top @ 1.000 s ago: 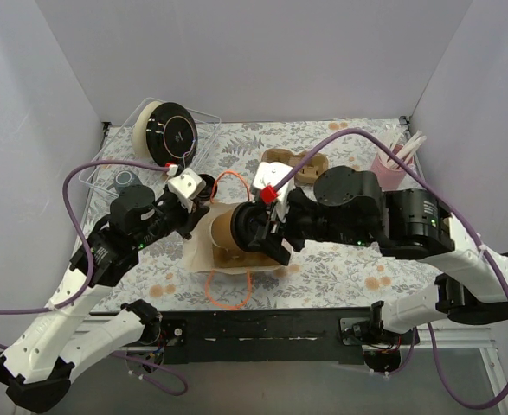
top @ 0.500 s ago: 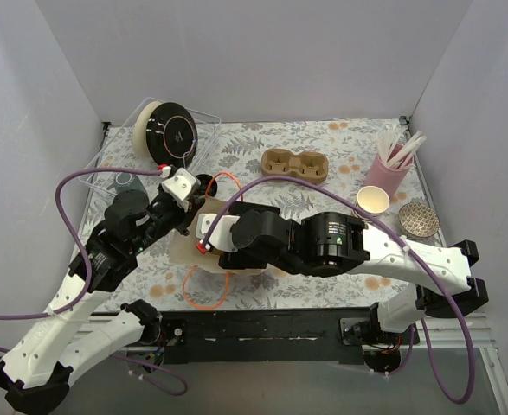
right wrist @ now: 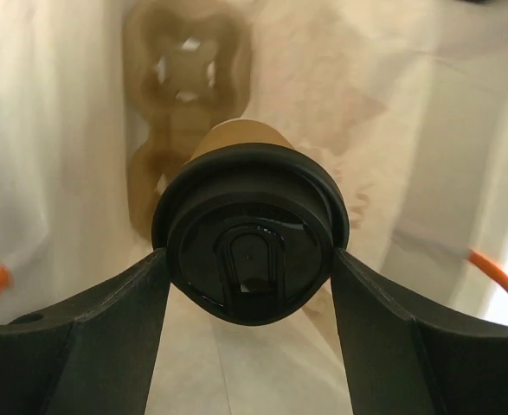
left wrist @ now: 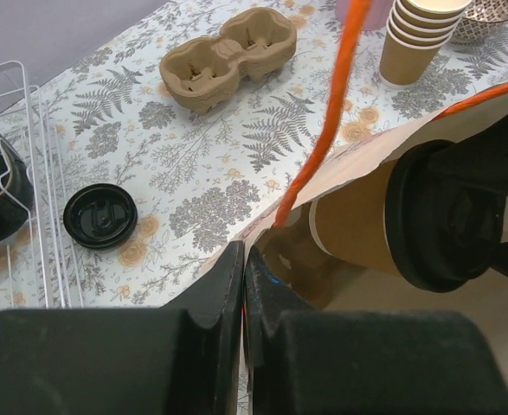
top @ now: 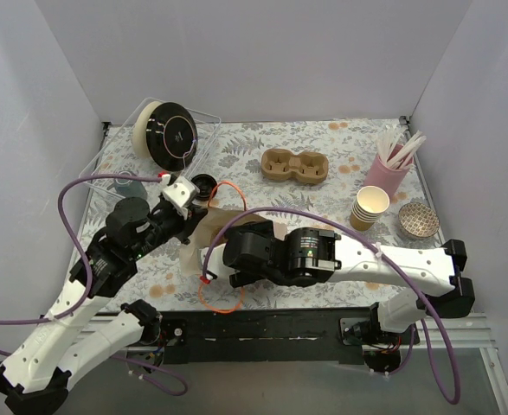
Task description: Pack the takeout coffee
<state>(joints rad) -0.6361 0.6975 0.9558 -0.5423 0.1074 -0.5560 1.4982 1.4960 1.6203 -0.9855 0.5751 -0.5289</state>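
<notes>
The takeout coffee point(right wrist: 249, 233), a kraft-brown cup with a black lid, lies tilted inside the open paper bag point(top: 198, 242). My right gripper point(right wrist: 249, 264) is shut on it, a finger pressed against each side of the lid. The left wrist view shows the cup point(left wrist: 357, 229) just inside the bag's mouth point(left wrist: 370, 156). My left gripper point(left wrist: 243, 259) is shut on the bag's rim and holds the mouth up. Beyond the cup, a brown pulp carrier point(right wrist: 184, 78) shows in the bag. From above, my right arm point(top: 271, 255) hides the cup.
A second cup carrier point(top: 295, 164) sits mid-table. A stack of paper cups point(top: 370, 207), a pink cup of straws point(top: 390, 169) and a round patterned disc point(top: 418, 220) stand right. A loose black lid point(top: 203, 183) and a wire rack with plates point(top: 169, 130) are left. One orange bag handle stands at the back, the other trails forward.
My right arm has swung left and down, carrying the coffee into the bag's mouth. That uncovered the cup stack. My left gripper kept its hold on the rim and drew back slightly.
</notes>
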